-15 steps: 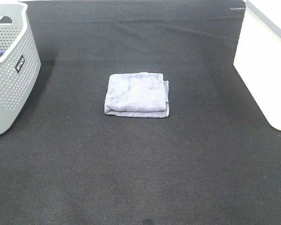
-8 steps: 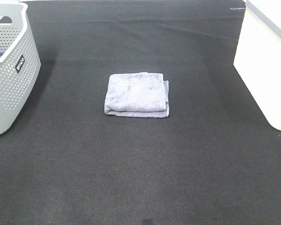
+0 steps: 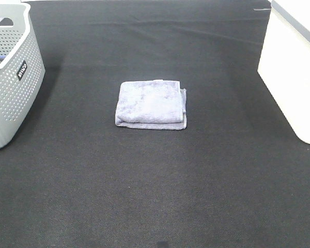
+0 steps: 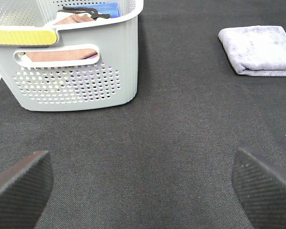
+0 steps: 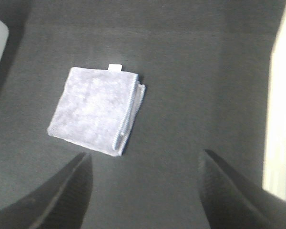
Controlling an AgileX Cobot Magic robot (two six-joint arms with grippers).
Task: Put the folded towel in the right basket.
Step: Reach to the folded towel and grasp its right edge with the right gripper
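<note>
The folded towel [image 3: 151, 104], pale lavender-grey and roughly square, lies flat on the black cloth at the middle of the table. It also shows in the left wrist view [image 4: 260, 49] and in the right wrist view [image 5: 96, 109]. The right basket [image 3: 294, 67], a plain white bin, stands at the right edge; its wall shows in the right wrist view [image 5: 279, 114]. Neither arm shows in the exterior view. My left gripper [image 4: 143, 183] is open and empty, high over the cloth. My right gripper [image 5: 145, 191] is open and empty, above the cloth with the towel ahead of it.
A grey perforated basket [image 3: 10, 77] with a handle hole and black label stands at the left edge. In the left wrist view it [image 4: 76, 71] holds cloths and other items. The black cloth [image 3: 155, 181] covers the whole table.
</note>
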